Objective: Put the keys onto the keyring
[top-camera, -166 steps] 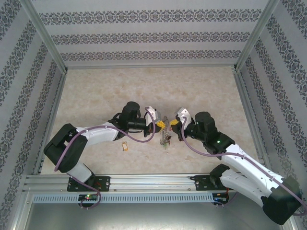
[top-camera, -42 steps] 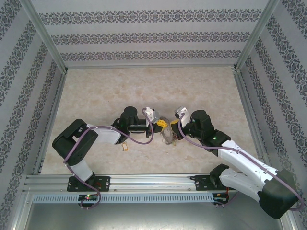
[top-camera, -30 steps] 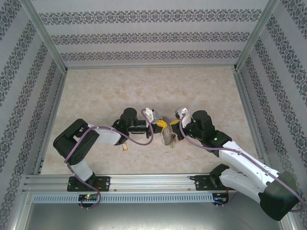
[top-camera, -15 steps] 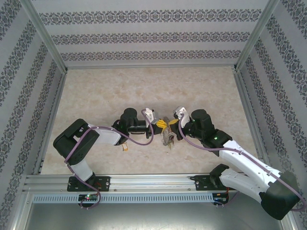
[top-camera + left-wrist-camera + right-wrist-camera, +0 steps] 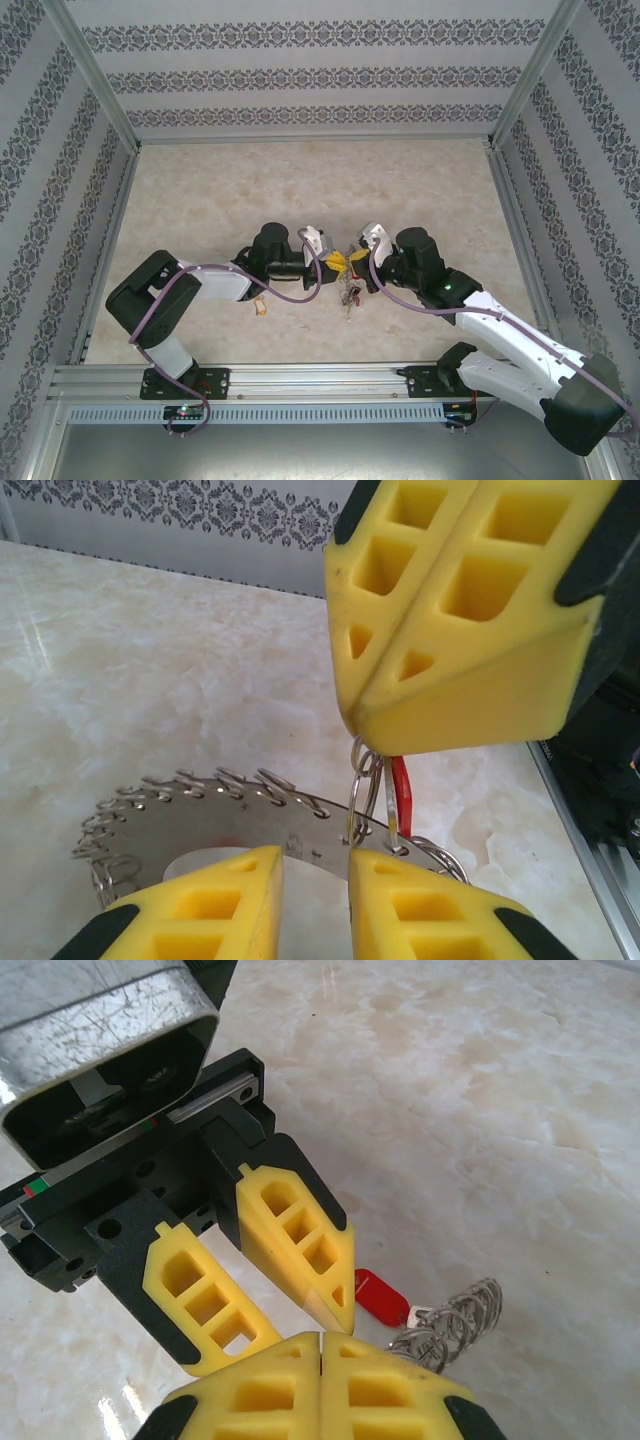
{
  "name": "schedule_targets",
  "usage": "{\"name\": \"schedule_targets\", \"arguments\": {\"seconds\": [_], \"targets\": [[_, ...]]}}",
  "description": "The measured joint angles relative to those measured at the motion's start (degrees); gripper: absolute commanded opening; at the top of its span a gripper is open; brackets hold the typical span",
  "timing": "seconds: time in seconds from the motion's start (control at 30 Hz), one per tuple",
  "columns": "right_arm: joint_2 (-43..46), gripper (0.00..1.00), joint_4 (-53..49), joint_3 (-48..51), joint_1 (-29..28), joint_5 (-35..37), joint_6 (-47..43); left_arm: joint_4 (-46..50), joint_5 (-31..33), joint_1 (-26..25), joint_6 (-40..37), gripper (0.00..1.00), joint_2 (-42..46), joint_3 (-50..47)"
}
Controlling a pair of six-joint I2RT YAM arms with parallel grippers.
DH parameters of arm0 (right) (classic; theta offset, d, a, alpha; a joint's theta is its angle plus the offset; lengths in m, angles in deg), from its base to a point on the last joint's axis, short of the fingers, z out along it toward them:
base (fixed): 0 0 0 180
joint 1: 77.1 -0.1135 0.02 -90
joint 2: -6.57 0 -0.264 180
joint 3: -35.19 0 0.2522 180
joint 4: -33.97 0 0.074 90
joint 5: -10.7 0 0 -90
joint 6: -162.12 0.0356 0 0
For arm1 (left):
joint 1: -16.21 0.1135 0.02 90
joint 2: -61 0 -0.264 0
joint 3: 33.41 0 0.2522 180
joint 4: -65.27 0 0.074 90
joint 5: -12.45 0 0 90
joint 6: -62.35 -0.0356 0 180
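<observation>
— How do the two grippers stand?

— The right gripper (image 5: pixel 372 723) has its yellow fingers pressed flat together on thin wire loops at the top of the large round metal keyring (image 5: pixel 240 780), which bristles with small silvery wire rings. The left gripper (image 5: pixel 315 865) meets it almost tip to tip. Its jaws are a narrow gap apart, with nothing between them.

— And the keys?

— The small key with the red plastic tag (image 5: pixel 400 792) hangs just beside those loops, directly under the right gripper's tips. I cannot tell whether it is threaded on. The keyring itself hangs below both grippers. The other small key, with the pale tan-orange tag (image 5: pixel 262 308), lies on the pale marbled tabletop (image 5: pixel 300 180) close to the left arm's forearm, apart from both grippers.

— What room is there to move?

— The grippers meet around the middle of the table, on its nearer half. Bare tabletop stretches away to the patterned back wall (image 5: pixel 320 75) and out to both side walls. The aluminium rail (image 5: pixel 320 378) along the near edge is closer.
</observation>
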Motion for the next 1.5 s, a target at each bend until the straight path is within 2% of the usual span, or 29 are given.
{"name": "schedule_targets", "arguments": {"seconds": [0.5, 1.5], "targets": [[-0.2, 0.00, -0.1, -0.4, 0.0, 0.0, 0.0, 6.2, -1.2, -0.4, -3.9, 0.28, 1.6, 1.4], [-1.4, 0.00, 0.1, -0.9, 0.0, -2.6, 0.0, 13.1, 0.5, -1.0, -9.0, 0.17, 3.2, 4.9]]}}
